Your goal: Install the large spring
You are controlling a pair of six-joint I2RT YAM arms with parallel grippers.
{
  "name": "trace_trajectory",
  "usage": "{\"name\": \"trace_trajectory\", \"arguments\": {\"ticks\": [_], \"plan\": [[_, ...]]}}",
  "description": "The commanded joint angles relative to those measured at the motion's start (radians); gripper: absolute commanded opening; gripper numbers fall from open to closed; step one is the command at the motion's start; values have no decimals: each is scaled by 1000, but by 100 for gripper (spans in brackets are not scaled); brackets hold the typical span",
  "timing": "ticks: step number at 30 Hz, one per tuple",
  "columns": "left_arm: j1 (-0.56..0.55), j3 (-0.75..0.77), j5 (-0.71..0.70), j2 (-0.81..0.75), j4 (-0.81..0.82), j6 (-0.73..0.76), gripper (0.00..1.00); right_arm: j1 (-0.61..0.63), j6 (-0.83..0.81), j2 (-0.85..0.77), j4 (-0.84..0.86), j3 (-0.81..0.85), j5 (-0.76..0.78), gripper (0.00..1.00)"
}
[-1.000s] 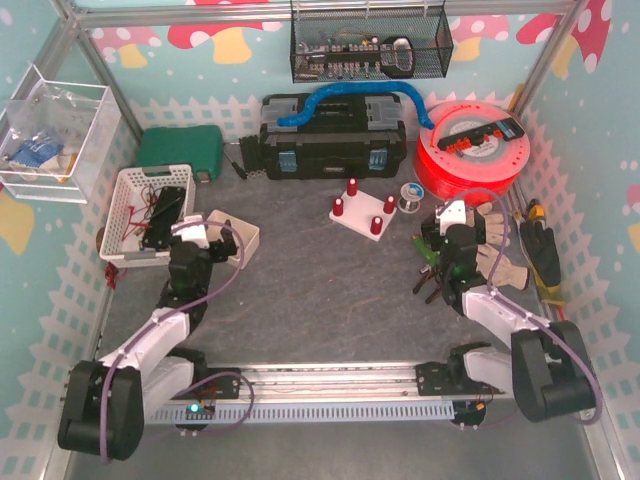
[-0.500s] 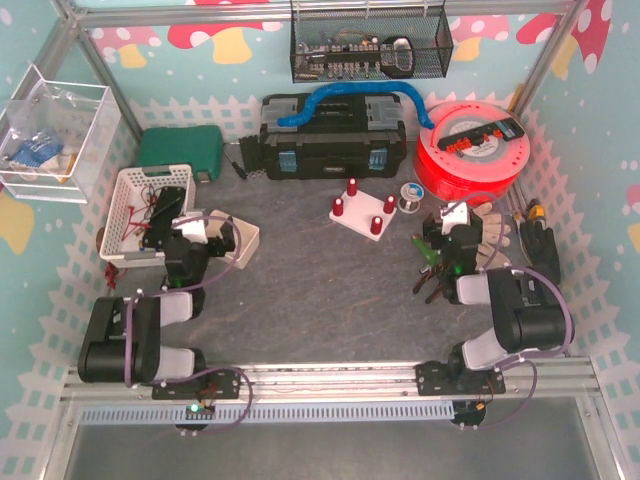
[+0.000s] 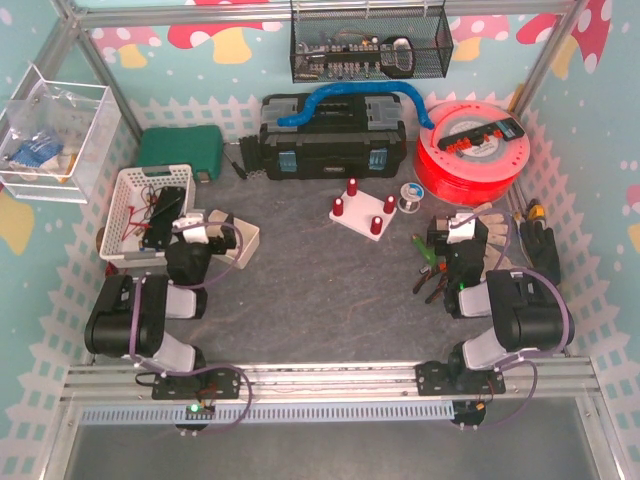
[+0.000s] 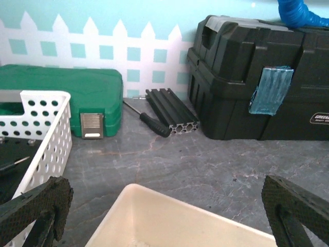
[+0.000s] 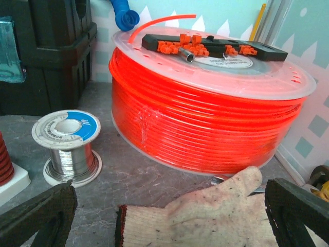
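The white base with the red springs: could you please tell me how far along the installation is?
Done: four red springs stand on the white base; whether the large one is among them is too small to tell. In hand: nothing; the left claw and right claw are open and empty, both away from the base. Left: if it is not, the whole pick and fit.

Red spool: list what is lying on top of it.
On the red spool lies a black bar carrying orange clips, plus a loose tubing end. The bar covers part of the hub label.
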Motion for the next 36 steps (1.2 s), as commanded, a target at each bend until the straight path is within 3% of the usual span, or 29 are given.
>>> {"name": "trace_trajectory", "arguments": {"ticks": [1,10,36], "plan": [[-14,-8,-17,16,79,0,99,-10,13,5,65,-3,-1,99],[-58,-4,-96,13,68,25,99,-10,13,3,65,-5,-1,99],[-52,-2,-91,13,64,20,99,-10,13,3,65,-5,-1,99]]}}
